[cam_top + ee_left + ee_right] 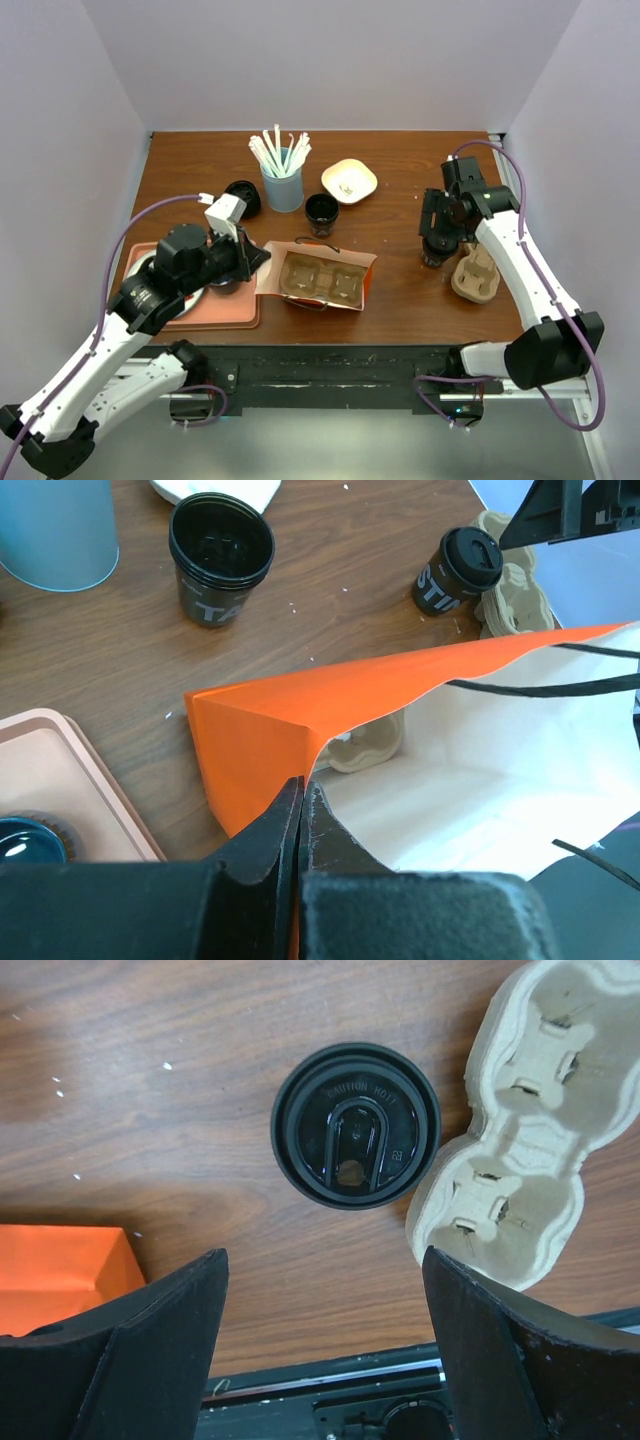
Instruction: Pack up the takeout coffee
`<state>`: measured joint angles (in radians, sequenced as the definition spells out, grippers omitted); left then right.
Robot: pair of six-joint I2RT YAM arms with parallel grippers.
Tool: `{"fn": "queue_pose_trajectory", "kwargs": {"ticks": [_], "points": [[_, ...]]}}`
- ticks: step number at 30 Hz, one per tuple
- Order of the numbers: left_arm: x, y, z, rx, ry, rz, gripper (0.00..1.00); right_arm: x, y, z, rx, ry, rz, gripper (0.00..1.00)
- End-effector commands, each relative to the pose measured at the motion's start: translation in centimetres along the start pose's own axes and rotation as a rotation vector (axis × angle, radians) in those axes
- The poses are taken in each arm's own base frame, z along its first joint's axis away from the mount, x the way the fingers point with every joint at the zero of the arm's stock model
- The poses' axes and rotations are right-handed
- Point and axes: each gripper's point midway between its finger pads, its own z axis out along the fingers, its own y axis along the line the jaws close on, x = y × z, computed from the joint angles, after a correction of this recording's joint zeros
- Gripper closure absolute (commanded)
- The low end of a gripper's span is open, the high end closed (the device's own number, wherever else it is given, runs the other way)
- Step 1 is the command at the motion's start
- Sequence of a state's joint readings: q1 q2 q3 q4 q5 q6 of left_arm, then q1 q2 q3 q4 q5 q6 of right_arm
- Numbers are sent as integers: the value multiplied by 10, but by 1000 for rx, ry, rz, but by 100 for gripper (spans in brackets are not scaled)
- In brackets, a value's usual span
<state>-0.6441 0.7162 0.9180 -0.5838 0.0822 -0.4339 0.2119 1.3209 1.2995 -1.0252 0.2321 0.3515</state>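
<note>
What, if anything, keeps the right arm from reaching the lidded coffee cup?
Probably nothing, so likely yes: the open right gripper hangs over the coffee cup, fingers spread wider than it; only the cardboard carrier close beside it crowds one side.

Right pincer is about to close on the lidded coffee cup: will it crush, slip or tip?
Takeout coffee tapers, so it may slip unless the open right pincer grips high. Its disposable-looking wall probably dents; squeeze gently. Lid hides the fill, so weight is uncertain; the cardboard carrier close beside may get nudged.
</note>
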Motion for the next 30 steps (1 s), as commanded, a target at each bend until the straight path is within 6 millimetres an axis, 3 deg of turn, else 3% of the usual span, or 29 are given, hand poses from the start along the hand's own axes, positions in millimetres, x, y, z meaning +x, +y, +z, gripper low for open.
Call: {"fn": "queue_pose_trajectory", "kwargs": {"ticks": [1, 8, 14, 30], "points": [[-12, -8, 1, 26, -22, 17, 100, -5, 4, 12, -37, -8, -17, 19], [-10, -8, 4, 21, 2, 11, 100, -14, -7, 28, -19, 11, -27, 17], [-9, -8, 6, 22, 16, 21, 100, -3, -11, 47, -42, 75, -27, 12], [-10, -9, 9, 25, 26, 38, 100, 2, -17, 78, -1, 115, -42, 12]]}}
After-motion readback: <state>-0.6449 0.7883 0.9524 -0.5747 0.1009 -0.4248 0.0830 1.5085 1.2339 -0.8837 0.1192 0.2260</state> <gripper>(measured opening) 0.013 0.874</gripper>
